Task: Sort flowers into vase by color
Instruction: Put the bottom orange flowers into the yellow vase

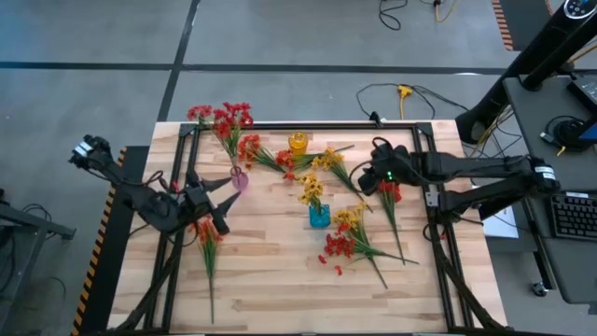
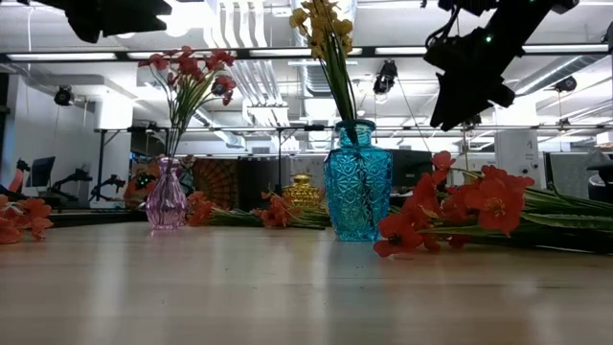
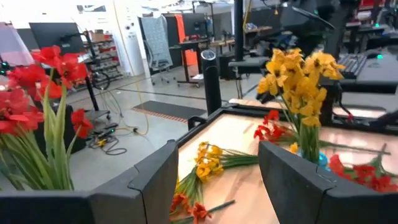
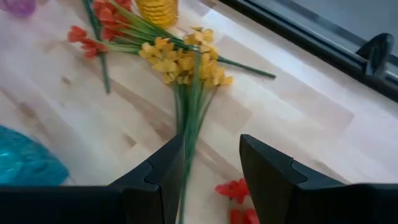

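Red flowers [image 1: 224, 119] stand with their stems in a pink vase [image 1: 239, 179]. Yellow flowers [image 1: 312, 191] stand in a blue vase [image 1: 319, 217]. A small yellow vase [image 1: 298, 143] stands at the far middle. Loose sprigs lie flat on the table: orange-red ones [image 1: 250, 149], a yellow one [image 4: 180, 59], red and yellow ones [image 1: 343, 238], and one red sprig [image 1: 207, 233] near the left. My left gripper [image 3: 217, 180] hovers open and level beside the pink vase, holding nothing. My right gripper [image 4: 211, 168] hangs open above the yellow sprig's stems, slanting down, clear of them.
A black frame [image 1: 280, 125] runs along the table's edges. Another red sprig [image 1: 390, 196] lies under the right arm, its stem reaching toward the near right. Bare wood [image 1: 270, 280] lies at the near middle of the table.
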